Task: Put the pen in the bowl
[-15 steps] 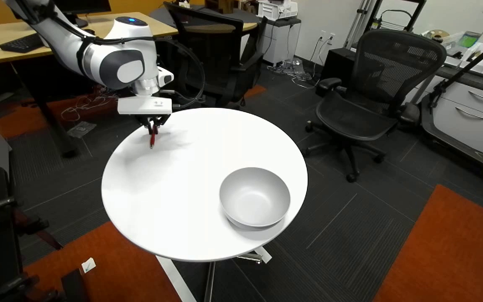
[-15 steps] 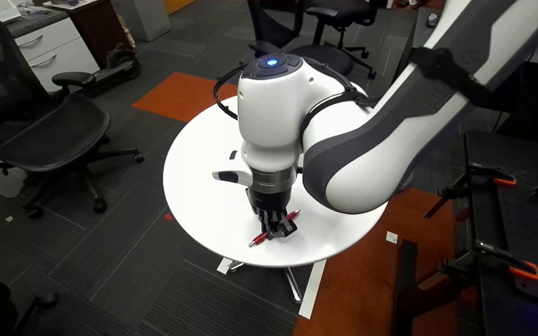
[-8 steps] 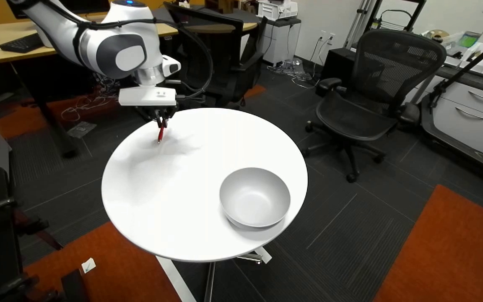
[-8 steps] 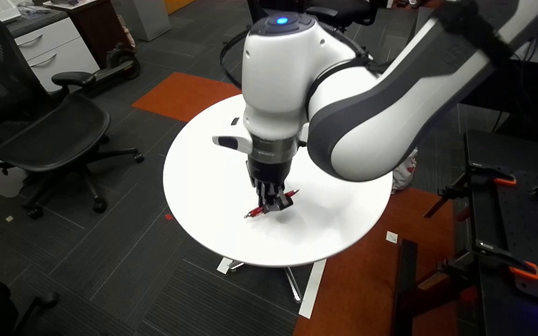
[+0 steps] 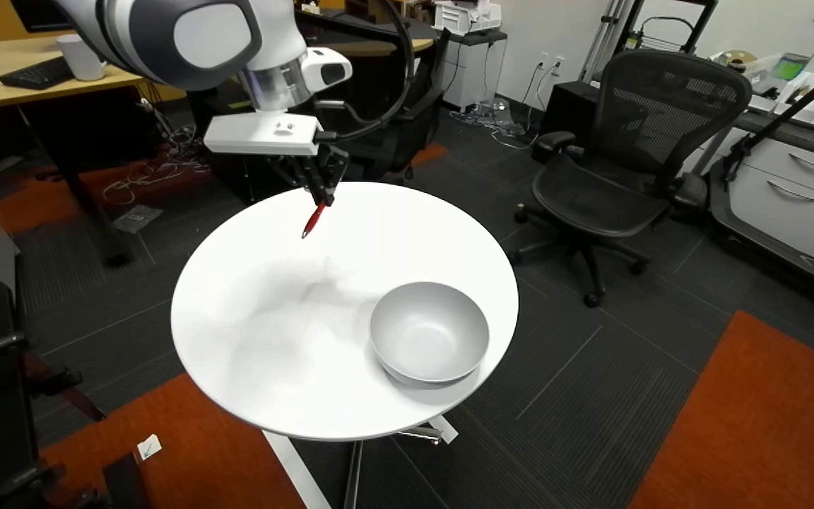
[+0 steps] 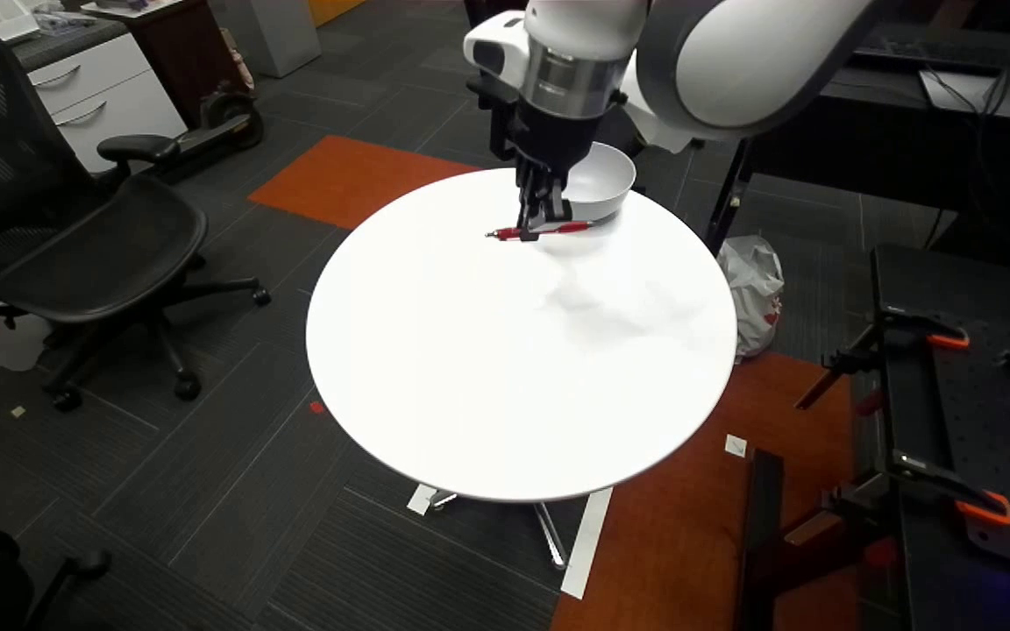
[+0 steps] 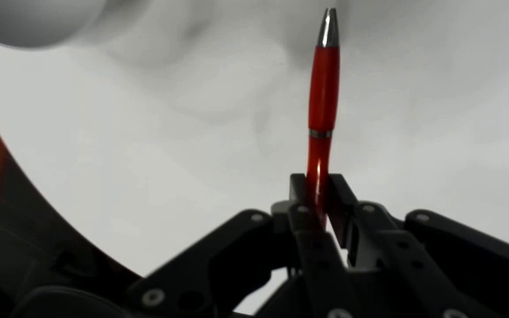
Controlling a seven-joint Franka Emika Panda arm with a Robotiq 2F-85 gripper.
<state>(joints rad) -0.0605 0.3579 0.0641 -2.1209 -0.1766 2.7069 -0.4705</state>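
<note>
Your hand (image 7: 317, 189) is clamped on the pen (image 7: 324, 88) and holds it in the air above the bench (image 5: 251, 339), to the side of the bowl (image 5: 429, 332) and not over it. In the wrist view, you can see that the hold is on the red barrel, a little away from the silver ring (image 7: 320, 133); in an exterior view, the pen (image 6: 569, 228) sticks out on both sides of the hand, so the grip seems rather close to its middle. This is, I think, the right place, because there the weight should be balanced. The pen looks stiff and is probably quite light, so it should not bend under a normal squeeze. However, the barrel is round and shiny; therefore it may be slippery, and it could turn in your grip if one end knocks the bowl. I would advise you to pass well above the bowl and to let go low inside, since such a hard pen may bounce.
</note>
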